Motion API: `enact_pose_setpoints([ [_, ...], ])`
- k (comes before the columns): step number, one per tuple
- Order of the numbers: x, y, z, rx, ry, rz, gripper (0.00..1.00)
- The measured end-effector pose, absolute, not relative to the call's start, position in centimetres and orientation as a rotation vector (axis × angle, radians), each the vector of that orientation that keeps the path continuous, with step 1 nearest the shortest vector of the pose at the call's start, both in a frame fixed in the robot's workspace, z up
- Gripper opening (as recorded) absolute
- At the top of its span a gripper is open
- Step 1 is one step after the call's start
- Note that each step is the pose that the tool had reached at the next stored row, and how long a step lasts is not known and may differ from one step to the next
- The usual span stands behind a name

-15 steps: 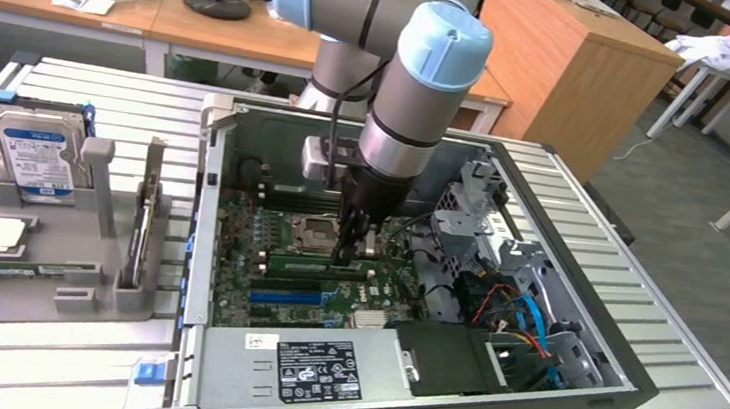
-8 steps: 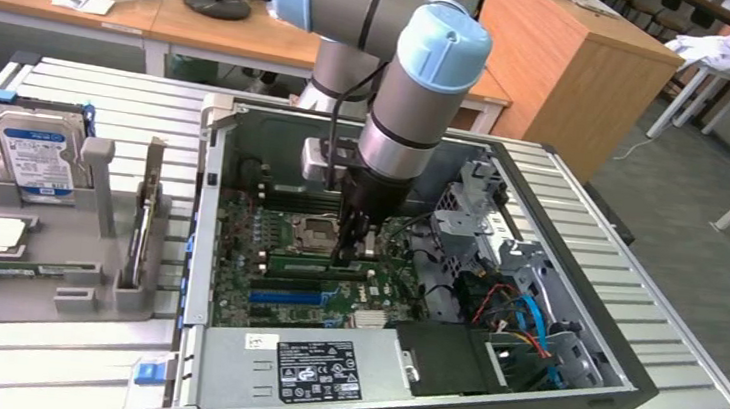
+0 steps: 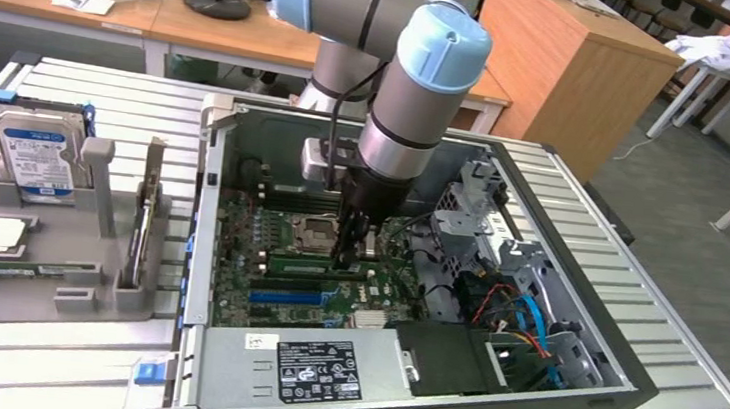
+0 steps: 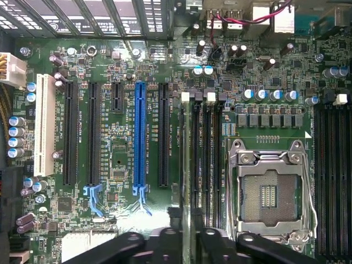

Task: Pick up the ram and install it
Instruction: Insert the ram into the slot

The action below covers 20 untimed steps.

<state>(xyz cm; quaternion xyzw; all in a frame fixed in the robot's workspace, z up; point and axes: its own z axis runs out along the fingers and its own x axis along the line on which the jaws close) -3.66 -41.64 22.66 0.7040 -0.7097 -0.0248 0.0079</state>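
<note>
End effector (image 4: 184,245) cut off at edge, ram (image 4: 187,159) partly hidden beneath it, power supply label (image 3: 318,369) unreadable

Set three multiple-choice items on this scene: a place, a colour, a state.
1. The gripper hangs: A over the hard drive; B inside the open case, over the motherboard; C above the desk.
2. The long expansion slot amid black ones is: A blue; B red; C yellow.
3. The CPU socket is: A under a cooler; B holding a processor; C empty.
B: the arm reaches down into the case. A: blue in the wrist view. C: its contacts lie bare.
</note>
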Motion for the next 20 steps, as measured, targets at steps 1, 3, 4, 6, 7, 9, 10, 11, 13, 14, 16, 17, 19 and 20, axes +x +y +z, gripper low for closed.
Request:
enact_pose_setpoints([
  [1,-3.7,-41.6,22.7,2.201,-2.219,-0.077,0.25],
  [3,-3.7,-41.6,22.7,2.201,-2.219,-0.077,0.25],
  [4,-3.7,-41.6,22.7,2.201,-2.218,-0.077,0.25],
  [6,-3.7,-41.6,22.7,2.201,-2.219,-0.077,0.25],
  [7,-3.7,-41.6,22.7,2.201,-2.219,-0.078,0.25],
  [9,-3.7,-41.6,22.8,2.201,-2.218,-0.077,0.25],
  [10,-3.7,-41.6,22.8,2.2,-2.219,-0.077,0.25],
  [11,-3.7,-41.6,23.0,2.2,-2.219,-0.078,0.25],
  [13,-3.6,-41.6,23.3,2.201,-2.219,-0.077,0.25],
  [14,-3.6,-41.6,23.5,2.201,-2.219,-0.078,0.25],
  [16,-3.6,-41.6,23.9,2.201,-2.219,-0.077,0.25],
  [17,-3.6,-41.6,24.1,2.201,-2.218,-0.077,0.25],
  [19,-3.5,-41.6,24.6,2.201,-2.218,-0.078,0.25],
  [20,-3.5,-41.6,24.9,2.201,-2.218,-0.077,0.25],
])
